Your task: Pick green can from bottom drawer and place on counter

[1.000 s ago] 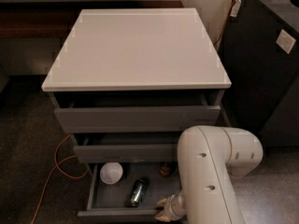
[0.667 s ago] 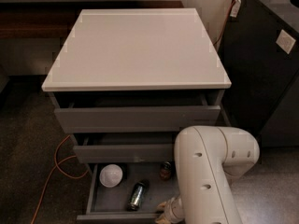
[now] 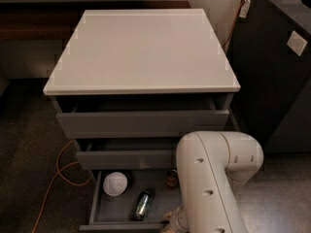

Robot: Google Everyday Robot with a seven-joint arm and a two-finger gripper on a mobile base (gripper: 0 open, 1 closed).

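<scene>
The arm (image 3: 214, 178) has swung a little to the left since a second ago, and the gripper (image 3: 171, 221) at its end has sunk with it – it now sits low at the front right corner of the open bottom drawer (image 3: 96, 198), half cut off by the lower edge of the view. Whether the gripper is clenched or released cannot be told; the pale arm covers most of it.

The green can (image 3: 142, 204) has moved a little toward the front, along with the drawer. It lies on its side on the drawer floor just to the left of the gripper, slanted, and no contact between the two shows. Farther left of the gripper and deeper in the drawer sits the white bowl (image 3: 115, 183). Straight behind the gripper, near the back of the drawer, stands a small brownish object (image 3: 171, 177).

Above the gripper the middle drawer (image 3: 126, 158) and top drawer (image 3: 141, 123) stand partly pulled out – and over them lies the counter (image 3: 141, 52). An orange cable (image 3: 60, 169) trails on the floor well to the left.
</scene>
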